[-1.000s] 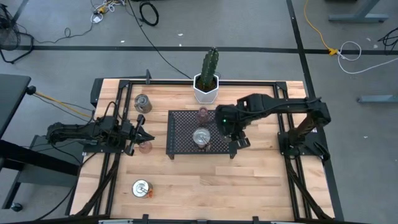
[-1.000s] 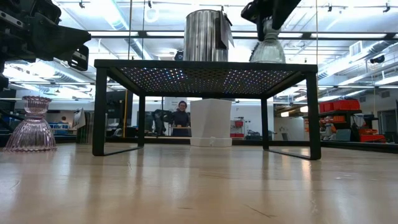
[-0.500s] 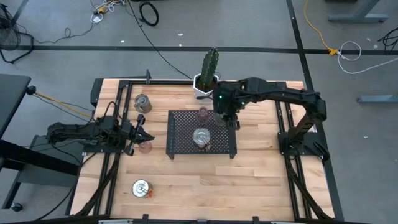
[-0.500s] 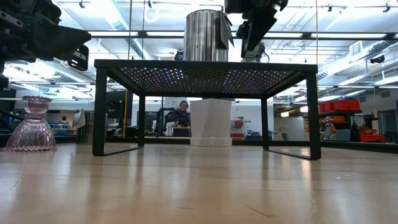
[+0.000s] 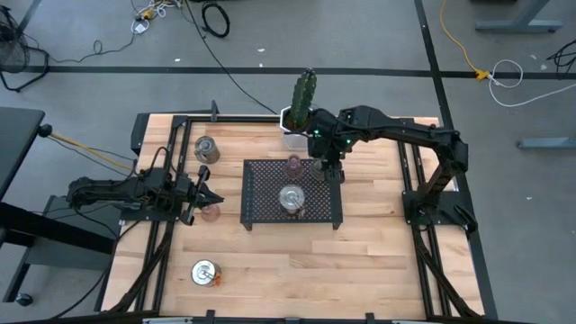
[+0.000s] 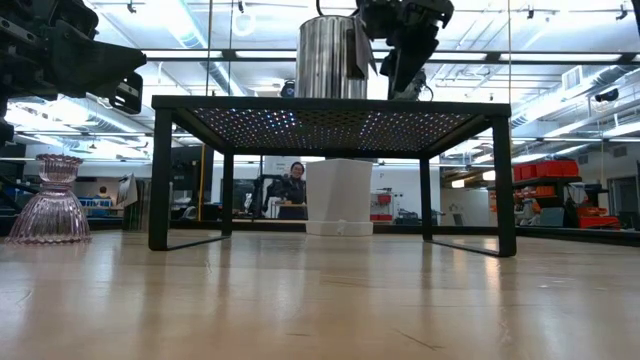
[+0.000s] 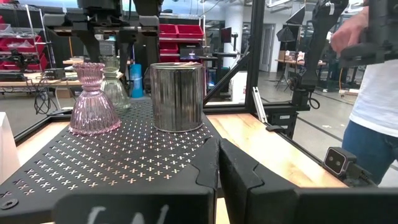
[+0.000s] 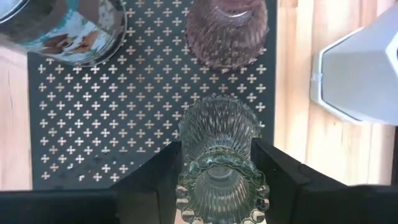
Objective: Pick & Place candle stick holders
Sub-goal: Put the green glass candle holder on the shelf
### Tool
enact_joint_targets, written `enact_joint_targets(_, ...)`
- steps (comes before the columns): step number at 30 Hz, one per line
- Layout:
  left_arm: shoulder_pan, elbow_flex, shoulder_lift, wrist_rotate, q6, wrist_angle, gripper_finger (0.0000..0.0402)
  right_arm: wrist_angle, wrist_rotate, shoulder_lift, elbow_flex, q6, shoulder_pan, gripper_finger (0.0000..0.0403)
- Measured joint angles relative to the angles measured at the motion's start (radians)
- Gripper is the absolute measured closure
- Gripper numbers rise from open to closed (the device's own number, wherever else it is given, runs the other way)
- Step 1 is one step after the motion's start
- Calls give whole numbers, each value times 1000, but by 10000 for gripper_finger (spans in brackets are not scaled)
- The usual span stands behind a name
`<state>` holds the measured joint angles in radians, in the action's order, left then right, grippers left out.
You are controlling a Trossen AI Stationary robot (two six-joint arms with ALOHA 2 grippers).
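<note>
While I watch from the console, this is what I read off the views:
Right gripper: I see it grasping a clear ribbed glass holder, above the black mesh tray, upper middle of the high view.
Tray load: pink glass holder, silver holder.
Left gripper: clenched, at the left, beside another pink holder.
Elsewhere: silver holders upper left and lower left.
</note>
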<state>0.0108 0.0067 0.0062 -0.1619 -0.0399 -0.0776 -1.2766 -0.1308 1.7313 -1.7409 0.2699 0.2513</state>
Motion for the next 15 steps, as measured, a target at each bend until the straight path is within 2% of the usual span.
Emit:
enact_joint_targets(12,0,0,0,0,0,0,383,7,7,0,0,1,24,236)
enact_joint_targets(15,0,0,0,0,0,0,383,7,-24,0,0,0,25,236)
